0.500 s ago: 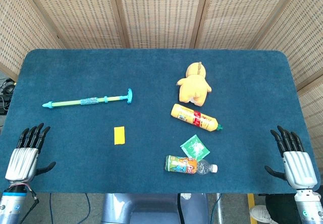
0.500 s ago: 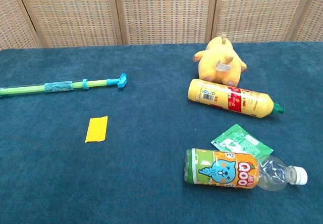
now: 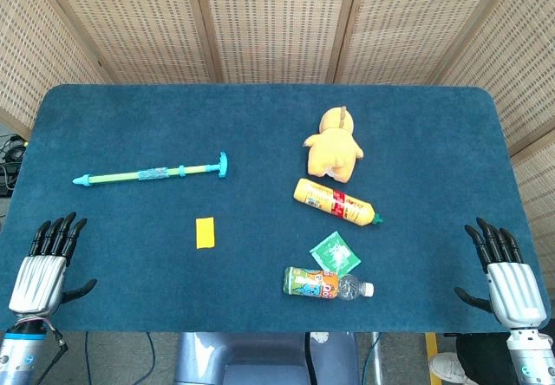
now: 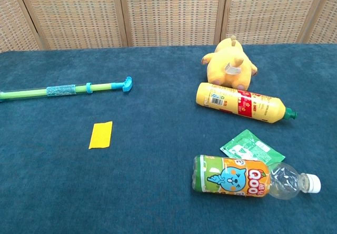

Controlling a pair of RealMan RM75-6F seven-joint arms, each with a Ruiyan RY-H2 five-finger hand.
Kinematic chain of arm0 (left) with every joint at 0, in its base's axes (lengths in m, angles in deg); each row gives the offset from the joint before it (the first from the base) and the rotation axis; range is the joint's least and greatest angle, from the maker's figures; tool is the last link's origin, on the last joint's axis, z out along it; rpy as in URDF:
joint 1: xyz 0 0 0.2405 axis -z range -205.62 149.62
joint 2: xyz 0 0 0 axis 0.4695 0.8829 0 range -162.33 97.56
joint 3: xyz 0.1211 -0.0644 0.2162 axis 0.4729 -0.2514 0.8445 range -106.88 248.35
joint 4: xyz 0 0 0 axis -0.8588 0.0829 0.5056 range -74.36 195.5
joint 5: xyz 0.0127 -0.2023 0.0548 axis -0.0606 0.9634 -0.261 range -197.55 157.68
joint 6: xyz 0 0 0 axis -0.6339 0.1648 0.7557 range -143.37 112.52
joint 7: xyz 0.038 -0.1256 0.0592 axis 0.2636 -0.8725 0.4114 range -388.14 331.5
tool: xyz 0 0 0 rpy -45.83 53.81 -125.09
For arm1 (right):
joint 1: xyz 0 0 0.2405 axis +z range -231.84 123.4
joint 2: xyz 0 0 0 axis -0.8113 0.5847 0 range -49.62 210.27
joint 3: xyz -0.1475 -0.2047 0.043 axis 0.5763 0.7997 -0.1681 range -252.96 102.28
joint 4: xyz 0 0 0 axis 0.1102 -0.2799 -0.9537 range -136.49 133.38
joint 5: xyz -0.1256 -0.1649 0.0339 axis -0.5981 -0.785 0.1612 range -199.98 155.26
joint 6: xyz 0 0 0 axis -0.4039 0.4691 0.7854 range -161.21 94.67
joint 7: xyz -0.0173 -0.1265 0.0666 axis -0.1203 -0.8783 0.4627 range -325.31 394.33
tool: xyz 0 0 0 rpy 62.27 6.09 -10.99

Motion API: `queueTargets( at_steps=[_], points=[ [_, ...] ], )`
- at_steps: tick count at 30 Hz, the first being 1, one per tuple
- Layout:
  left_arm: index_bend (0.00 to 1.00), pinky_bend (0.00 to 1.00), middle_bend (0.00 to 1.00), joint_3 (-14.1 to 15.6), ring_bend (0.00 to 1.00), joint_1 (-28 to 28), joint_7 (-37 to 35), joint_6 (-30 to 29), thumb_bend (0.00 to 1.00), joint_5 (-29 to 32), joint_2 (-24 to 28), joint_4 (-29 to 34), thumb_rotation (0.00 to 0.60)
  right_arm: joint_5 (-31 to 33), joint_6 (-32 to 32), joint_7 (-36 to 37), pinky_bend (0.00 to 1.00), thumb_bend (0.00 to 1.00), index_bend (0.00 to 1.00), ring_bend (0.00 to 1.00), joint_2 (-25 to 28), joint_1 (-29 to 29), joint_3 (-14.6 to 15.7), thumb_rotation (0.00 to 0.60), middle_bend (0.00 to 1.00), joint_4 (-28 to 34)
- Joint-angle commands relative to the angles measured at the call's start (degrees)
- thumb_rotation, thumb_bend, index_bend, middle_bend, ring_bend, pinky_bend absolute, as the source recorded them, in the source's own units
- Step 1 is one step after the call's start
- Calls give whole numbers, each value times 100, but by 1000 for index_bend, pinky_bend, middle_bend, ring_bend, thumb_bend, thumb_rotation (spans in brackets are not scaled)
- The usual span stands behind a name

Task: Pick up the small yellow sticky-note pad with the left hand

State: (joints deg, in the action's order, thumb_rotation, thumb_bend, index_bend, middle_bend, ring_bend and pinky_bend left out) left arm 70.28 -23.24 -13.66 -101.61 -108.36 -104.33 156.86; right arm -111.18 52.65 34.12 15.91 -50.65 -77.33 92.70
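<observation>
So nothing's been grabbed yet. The small yellow sticky-note pad (image 3: 205, 232) lies flat on the blue desk (image 3: 260, 125), a bit left of center in the head view, with open cloth all around it. That's handy, because nothing crowds it on any side.

The left hand (image 3: 42, 268) sits at the lower left corner of the frame, right at the near edge of the desk, fingers spread and pointing up the frame, holding nothing. It's well apart from the pad, which lies to its right and slightly higher in the picture. The right hand (image 3: 507, 272) mirrors it in the lower right corner, also spread and empty, looks like it's just parked out of the way. Neither hand shows in the chest view.

Other stuff: a teal and green stick toy (image 3: 152, 173) above the pad toward the upper left, a yellow plush (image 3: 334, 146), a yellow bottle (image 3: 336, 201) on its side, a green sachet (image 3: 334, 250) and a juice bottle (image 3: 325, 283) lower center. All but the stick toy sit on the right side, away from the left hand's likely path.

My guess is the tricky part will be the pad being so thin and flat against the cloth, so the fingers need to get an edge.
</observation>
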Motion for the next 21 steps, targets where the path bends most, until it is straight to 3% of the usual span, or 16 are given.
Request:
queueTargets(
  at_steps=[1, 21],
  points=[
    [0, 0, 0, 2, 0, 7, 5, 28, 137, 18, -14, -15, 600, 7, -7, 0, 0, 0, 0, 0, -6, 6, -9, 600, 0, -6],
    [0, 0, 0, 8, 0, 40, 29, 85, 136, -5, -69, -24, 600, 26, -40, 2, 0, 0, 0, 0, 4, 6, -6, 600, 0, 3]
  ],
)
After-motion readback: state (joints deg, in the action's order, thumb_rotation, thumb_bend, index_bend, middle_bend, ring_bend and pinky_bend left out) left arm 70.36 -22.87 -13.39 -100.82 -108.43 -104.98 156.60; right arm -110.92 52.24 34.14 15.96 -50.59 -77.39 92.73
